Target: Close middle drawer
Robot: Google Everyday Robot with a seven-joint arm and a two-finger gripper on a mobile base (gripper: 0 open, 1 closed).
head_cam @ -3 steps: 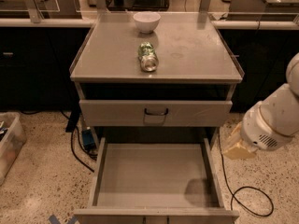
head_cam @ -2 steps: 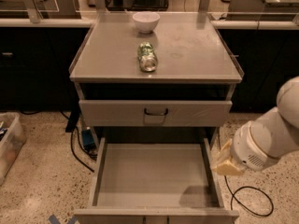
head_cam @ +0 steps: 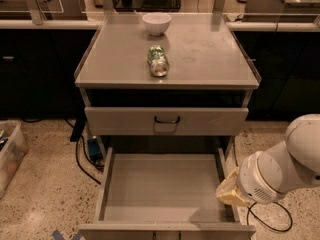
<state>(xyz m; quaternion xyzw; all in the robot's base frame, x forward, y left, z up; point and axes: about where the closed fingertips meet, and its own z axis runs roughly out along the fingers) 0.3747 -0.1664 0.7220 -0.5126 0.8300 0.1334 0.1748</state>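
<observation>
The middle drawer [head_cam: 160, 189] is pulled far out of the grey cabinet. It is a wide flat tray with nothing in it, and its low front panel [head_cam: 165, 231] sits at the bottom edge of the view. Above it the taller-fronted drawer [head_cam: 166, 121] with a black handle is shut. My white arm [head_cam: 285, 166] comes in from the right. My gripper [head_cam: 229, 191] is the yellowish end of the arm, over the open drawer's right side wall near its front corner.
A white bowl [head_cam: 156, 23] and a green can [head_cam: 158, 60] lying on its side rest on the cabinet top [head_cam: 210, 54]. A plastic bin [head_cam: 7, 154] stands on the floor at left. Cables [head_cam: 82, 159] run beside the cabinet on both sides.
My arm has moved left and down, from the floor right of the cabinet to the open drawer's right wall. The drawer has not moved.
</observation>
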